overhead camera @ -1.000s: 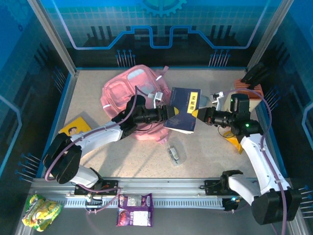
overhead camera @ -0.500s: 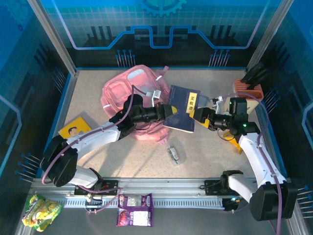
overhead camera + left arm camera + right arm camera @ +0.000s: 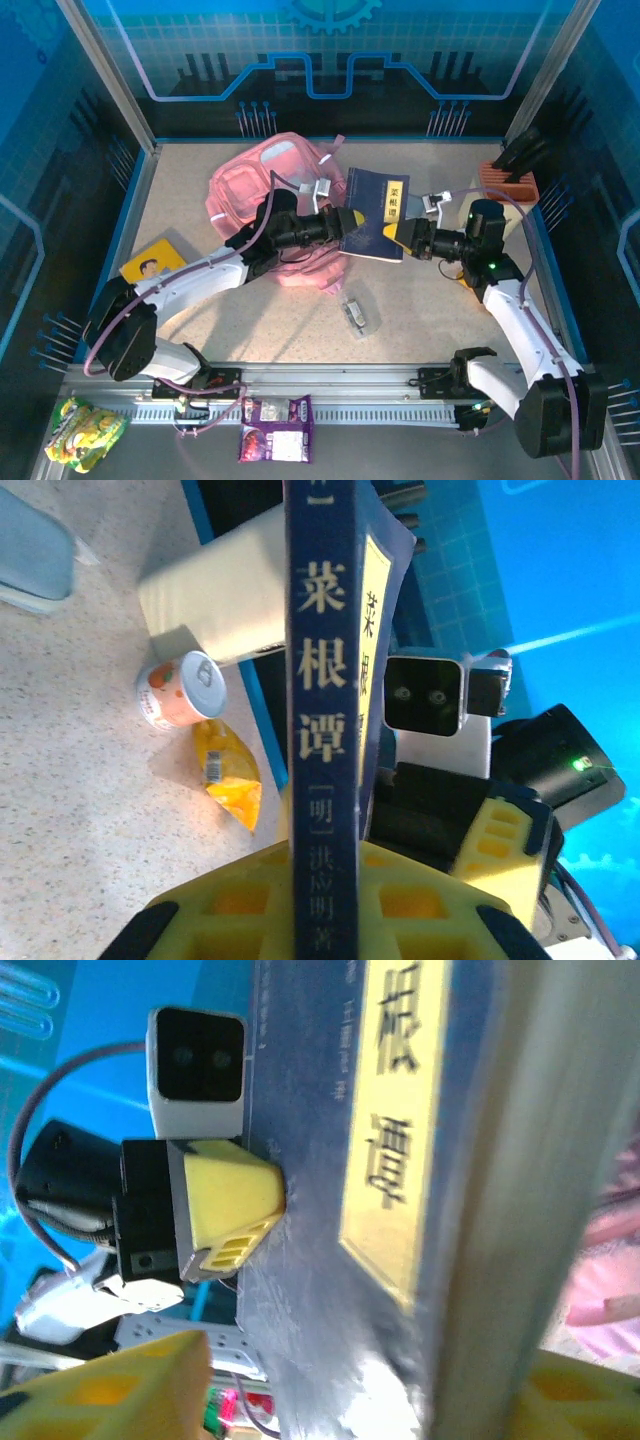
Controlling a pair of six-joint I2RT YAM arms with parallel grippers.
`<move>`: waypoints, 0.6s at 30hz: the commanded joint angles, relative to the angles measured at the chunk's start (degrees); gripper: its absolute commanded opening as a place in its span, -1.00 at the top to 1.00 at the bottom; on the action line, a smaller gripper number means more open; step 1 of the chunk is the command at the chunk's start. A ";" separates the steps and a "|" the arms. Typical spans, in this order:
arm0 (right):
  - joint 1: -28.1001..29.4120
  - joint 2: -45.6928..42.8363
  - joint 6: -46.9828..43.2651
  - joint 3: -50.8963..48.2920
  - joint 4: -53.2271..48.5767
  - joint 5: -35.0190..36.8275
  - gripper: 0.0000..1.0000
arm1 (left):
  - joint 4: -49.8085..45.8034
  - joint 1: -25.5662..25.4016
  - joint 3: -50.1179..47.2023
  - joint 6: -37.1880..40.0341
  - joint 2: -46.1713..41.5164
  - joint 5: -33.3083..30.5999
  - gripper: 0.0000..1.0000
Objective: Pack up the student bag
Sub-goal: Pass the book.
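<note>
Top external: left gripper clamps one book and right gripper is closing on it; the bag lies just behind the left jaws. Left wrist: the spine sits pinched between the jaws. Right wrist: the cover's edge is between the open jaws, not yet gripped.

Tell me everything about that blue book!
The book is closed, with a dark blue cover, a yellow label strip bearing dark Chinese characters, and pale characters down its spine. The left gripper clamps its spine edge, holding it tilted beside the student bag, while the right gripper closes on the opposite edge.
</note>
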 commanded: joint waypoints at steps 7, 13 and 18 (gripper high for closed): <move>-0.83 1.30 1.67 -0.29 3.83 -0.89 0.75 | -2.28 -0.10 -0.27 3.11 -1.51 -3.71 1.00; -1.74 1.65 -1.20 0.75 0.99 0.26 1.00 | -8.01 -0.17 0.75 8.18 -1.87 -4.23 0.53; -3.18 1.31 -13.53 5.27 -16.32 5.60 1.00 | -28.83 -0.01 6.18 24.55 -4.01 -13.54 0.09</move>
